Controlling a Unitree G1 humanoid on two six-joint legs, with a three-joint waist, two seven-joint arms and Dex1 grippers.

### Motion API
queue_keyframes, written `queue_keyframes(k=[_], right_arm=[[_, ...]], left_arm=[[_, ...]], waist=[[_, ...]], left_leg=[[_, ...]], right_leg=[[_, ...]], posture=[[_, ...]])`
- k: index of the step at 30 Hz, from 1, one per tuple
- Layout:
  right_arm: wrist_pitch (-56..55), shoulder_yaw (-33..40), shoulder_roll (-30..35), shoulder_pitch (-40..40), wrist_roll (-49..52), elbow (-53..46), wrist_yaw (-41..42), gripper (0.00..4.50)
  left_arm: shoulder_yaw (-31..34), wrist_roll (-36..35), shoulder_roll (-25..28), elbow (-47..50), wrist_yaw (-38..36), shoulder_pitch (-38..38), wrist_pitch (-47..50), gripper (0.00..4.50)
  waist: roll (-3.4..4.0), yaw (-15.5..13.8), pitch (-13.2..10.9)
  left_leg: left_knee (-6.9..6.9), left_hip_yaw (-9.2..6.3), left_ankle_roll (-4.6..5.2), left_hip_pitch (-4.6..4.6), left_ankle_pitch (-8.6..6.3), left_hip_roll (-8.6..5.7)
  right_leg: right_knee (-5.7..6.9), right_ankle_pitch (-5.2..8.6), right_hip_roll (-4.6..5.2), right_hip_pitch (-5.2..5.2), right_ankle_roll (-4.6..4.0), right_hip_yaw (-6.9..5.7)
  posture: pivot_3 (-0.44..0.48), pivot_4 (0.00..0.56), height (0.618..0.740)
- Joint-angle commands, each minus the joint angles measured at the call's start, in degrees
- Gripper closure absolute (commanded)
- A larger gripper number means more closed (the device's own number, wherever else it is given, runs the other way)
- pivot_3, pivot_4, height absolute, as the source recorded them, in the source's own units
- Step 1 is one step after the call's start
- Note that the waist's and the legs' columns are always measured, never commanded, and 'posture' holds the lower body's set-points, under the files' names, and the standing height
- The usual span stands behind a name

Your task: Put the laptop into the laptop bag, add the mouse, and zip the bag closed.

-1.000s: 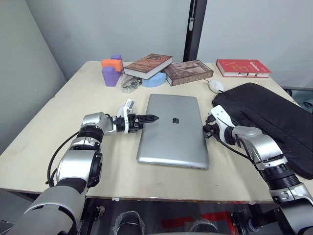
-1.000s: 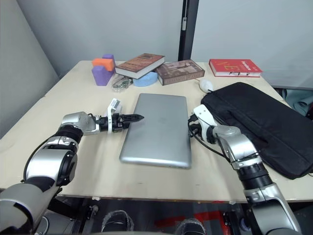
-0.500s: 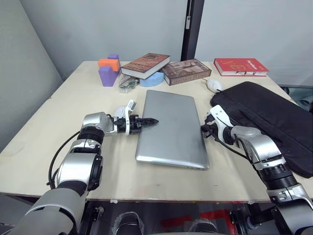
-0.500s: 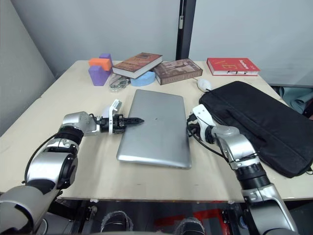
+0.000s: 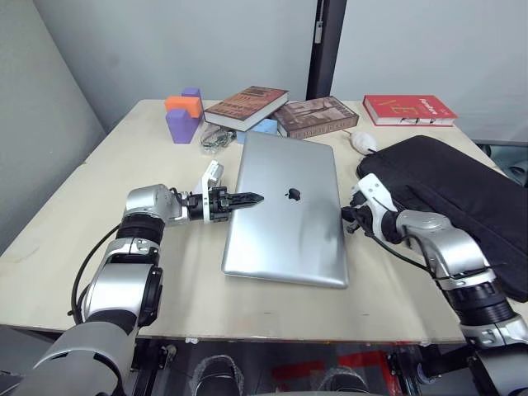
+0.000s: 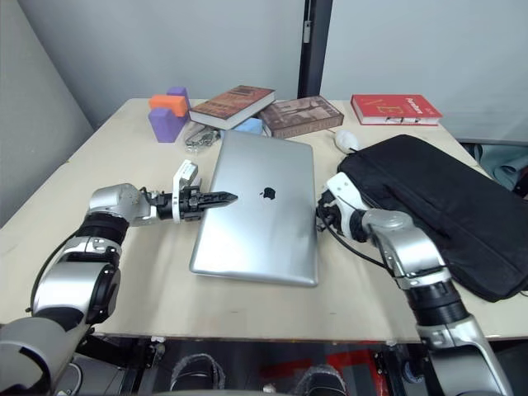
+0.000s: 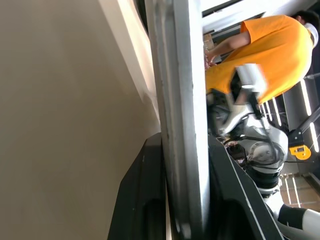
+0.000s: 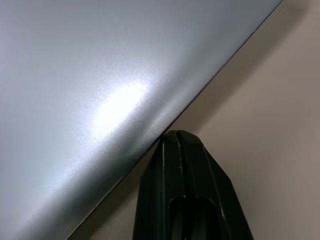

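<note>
The silver-grey laptop [image 5: 285, 214] lies closed in the middle of the table, its left side and far end lifted so the lid tilts. My left gripper [image 5: 247, 199] is shut on its left edge; in the left wrist view that edge [image 7: 180, 125] runs between my two black fingers [image 7: 142, 200]. My right gripper [image 5: 346, 216] is shut and empty, its tip [image 8: 177, 137] against the laptop's right edge [image 8: 100, 75]. The black laptop bag [image 5: 462, 198] lies flat to the right. A white mouse [image 5: 361, 143] sits just beyond the bag's far left corner.
Two books [image 5: 247, 105] lie at the table's far edge, a red book [image 5: 408, 110] at the far right. Purple and orange blocks [image 5: 183, 118] and a small clear item [image 5: 216, 140] are at the far left. A person in an orange shirt [image 7: 265, 55] is to my right, off the table.
My left gripper has shut on the laptop's left edge and lifted it, so the lid now tilts up. The right gripper has stayed at the right edge.
</note>
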State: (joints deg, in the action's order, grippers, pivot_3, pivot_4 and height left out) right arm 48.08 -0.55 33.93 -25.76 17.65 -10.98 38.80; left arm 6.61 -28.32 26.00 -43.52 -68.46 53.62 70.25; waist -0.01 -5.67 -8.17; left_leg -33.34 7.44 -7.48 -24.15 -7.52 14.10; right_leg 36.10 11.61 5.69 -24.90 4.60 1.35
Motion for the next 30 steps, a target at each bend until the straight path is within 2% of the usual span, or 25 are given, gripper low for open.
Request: queue_keyframes(k=[1,5,7,9,11,18,21,23,25,30], right_arm=[[2.2,4.5,2.8,-0.1,5.8,-10.1,3.2,4.5],[4.5,9.4,7.1,2.0,9.8,-14.1,4.7,4.5],[5.9,18.5,13.0,6.9,14.3,-17.3,10.2,4.5],[8.8,27.7,19.8,13.2,17.8,-18.7,16.1,3.98],[9.2,32.9,24.1,16.5,18.3,-17.6,17.9,3.37],[8.4,46.4,32.1,26.3,19.4,-14.3,27.7,0.95],[7.5,47.8,33.0,28.1,18.0,-11.6,27.6,0.07],[7.0,46.8,32.7,28.0,17.5,-10.3,26.4,0.07],[4.8,42.6,31.3,27.1,15.2,-8.2,22.9,0.07],[-2.8,32.0,24.0,21.6,8.1,0.7,11.2,0.07]], left_arm=[[0.9,-3.0,1.6,7.0,0.6,0.2,3.1,4.13],[1.5,-5.2,2.8,10.5,1.8,-1.1,5.7,4.13],[2.3,-7.3,5.0,14.4,1.4,-2.6,7.9,4.13],[2.9,-9.3,7.9,18.1,0.8,-4.0,9.9,4.13],[3.8,-11.1,9.9,19.4,0.7,-4.4,11.3,4.13],[5.3,-13.2,13.4,19.3,3.1,-3.2,15.4,4.13],[6.4,-14.2,13.2,19.4,4.7,-2.6,17.4,4.13],[7.1,-15.0,12.8,20.1,5.5,-2.6,18.6,4.13],[8.2,-15.2,11.4,19.9,7.1,-2.6,19.6,4.13],[12.2,-17.1,6.9,21.2,11.1,-2.8,22.1,4.13]], waist=[[0.0,-0.3,0.0],[-0.01,-0.8,0.0],[-0.02,-1.2,-0.1],[-0.02,-1.8,-0.2],[-0.02,-1.7,-0.2],[-0.01,-1.9,-0.2],[-0.01,-2.0,-0.2],[-0.01,-2.0,-0.2],[-0.02,-1.9,-0.2],[-0.01,-1.9,-0.2]], left_leg=[[0.03,0.0,0.01,0.0,-0.02,0.0],[0.04,0.0,0.02,0.01,-0.03,0.01],[0.04,0.0,0.03,-0.01,-0.04,0.01],[0.08,0.01,0.06,-0.06,-0.1,0.01],[0.11,0.03,0.09,-0.04,-0.12,0.03],[-0.31,0.07,0.19,0.02,-0.16,0.08],[-0.46,0.07,0.25,-0.02,-0.17,0.06],[-0.53,0.06,0.27,-0.02,-0.17,0.05],[-0.55,0.06,0.28,-0.03,-0.16,0.05],[-0.72,0.03,0.31,-0.06,-0.15,0.02]], right_leg=[[-0.01,0.01,0.0,0.0,-0.01,-0.01],[-0.03,0.03,0.0,0.02,-0.04,-0.03],[-0.04,0.03,0.0,0.01,-0.05,-0.02],[-0.13,0.04,0.01,-0.03,-0.06,-0.02],[-0.18,0.05,-0.02,-0.01,-0.08,-0.02],[0.08,0.06,-0.01,0.02,-0.1,0.1],[0.13,0.05,0.03,0.03,-0.11,0.12],[0.21,0.05,0.04,0.02,-0.11,0.12],[0.26,0.05,0.04,0.0,-0.11,0.12],[0.38,0.05,0.06,0.01,-0.13,0.13]], posture=[[0.0,0.15,0.725],[0.0,0.15,0.725],[0.0,0.15,0.725],[0.0,0.15,0.725],[0.0,0.15,0.725],[0.0,0.15,0.725],[0.0,0.15,0.725],[0.0,0.15,0.725],[0.0,0.15,0.725],[0.0,0.15,0.725]])
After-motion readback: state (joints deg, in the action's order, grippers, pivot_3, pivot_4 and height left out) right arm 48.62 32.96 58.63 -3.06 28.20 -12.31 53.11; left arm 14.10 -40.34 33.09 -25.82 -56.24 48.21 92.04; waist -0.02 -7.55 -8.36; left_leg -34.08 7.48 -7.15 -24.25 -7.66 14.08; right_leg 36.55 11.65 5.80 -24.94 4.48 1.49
